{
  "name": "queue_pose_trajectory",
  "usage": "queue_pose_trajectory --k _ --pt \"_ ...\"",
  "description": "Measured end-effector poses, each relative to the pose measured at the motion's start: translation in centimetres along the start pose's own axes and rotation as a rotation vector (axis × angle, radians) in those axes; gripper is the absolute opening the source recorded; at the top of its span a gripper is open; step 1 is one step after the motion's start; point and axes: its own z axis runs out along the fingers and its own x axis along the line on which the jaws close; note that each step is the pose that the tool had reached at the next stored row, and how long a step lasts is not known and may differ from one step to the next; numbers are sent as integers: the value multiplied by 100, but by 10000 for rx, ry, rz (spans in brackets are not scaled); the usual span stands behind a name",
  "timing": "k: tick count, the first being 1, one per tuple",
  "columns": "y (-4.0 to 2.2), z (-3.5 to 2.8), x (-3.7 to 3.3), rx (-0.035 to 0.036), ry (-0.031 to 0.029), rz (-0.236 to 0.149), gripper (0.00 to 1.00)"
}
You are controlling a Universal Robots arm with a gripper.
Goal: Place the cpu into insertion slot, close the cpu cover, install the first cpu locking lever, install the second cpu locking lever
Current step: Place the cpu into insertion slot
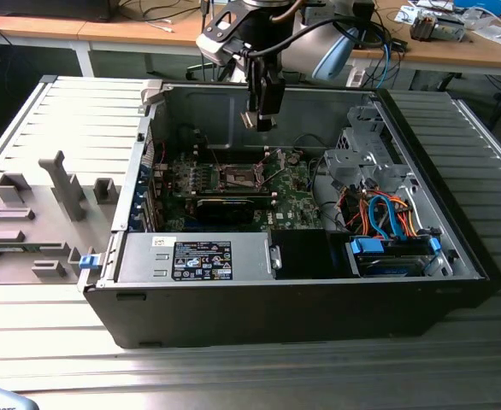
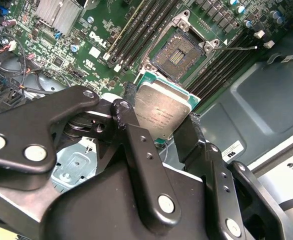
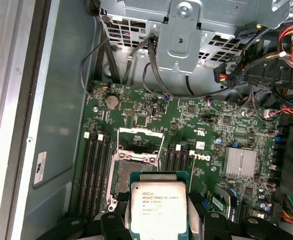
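My gripper (image 1: 263, 118) hangs inside the open computer case, above the green board. It is shut on the cpu (image 2: 161, 107), a flat square chip with a silvery top, clamped by two opposite edges between black fingers (image 2: 136, 145). In the first wrist view the cpu (image 3: 158, 207) sits between the fingertips of the gripper (image 3: 159, 221), just beside and above the insertion slot (image 3: 124, 175). The slot (image 2: 179, 52) is bare, its contact field exposed. The cpu cover (image 3: 140, 133) stands tipped up at the slot's far side. The slot (image 1: 238, 177) lies below the gripper.
Rows of narrow black memory slots (image 3: 94, 170) flank the socket. A finned heatsink (image 3: 240, 162) sits on the board. A long black card (image 1: 225, 207), a power supply (image 1: 199, 256), a drive cage (image 1: 362, 162) and coloured cables (image 1: 387, 213) crowd the case.
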Motion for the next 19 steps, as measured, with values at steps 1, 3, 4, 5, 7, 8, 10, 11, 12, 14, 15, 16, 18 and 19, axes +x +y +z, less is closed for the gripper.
queue_pose_trajectory --k 1,3,4,5,7,8,10,11,12,14,15,16,18,19 --pt "0 0 0 1 0 10 55" --pt "0 0 0 1 -1 29 55" --pt "0 0 0 2 -1 40 55" --pt "0 0 0 3 -1 49 55" --pt "0 0 0 3 -2 69 55" --pt "0 0 0 4 -2 78 55" --pt "0 0 0 5 -3 97 55" --pt "0 0 0 5 -3 105 55" --pt "0 0 0 6 -3 120 55" --pt "0 0 0 7 -4 146 55" --pt "0 0 0 7 -5 153 55" --pt "0 0 0 7 -4 163 55" --pt "0 0 0 8 -5 186 55" --pt "0 0 0 9 -6 196 55"
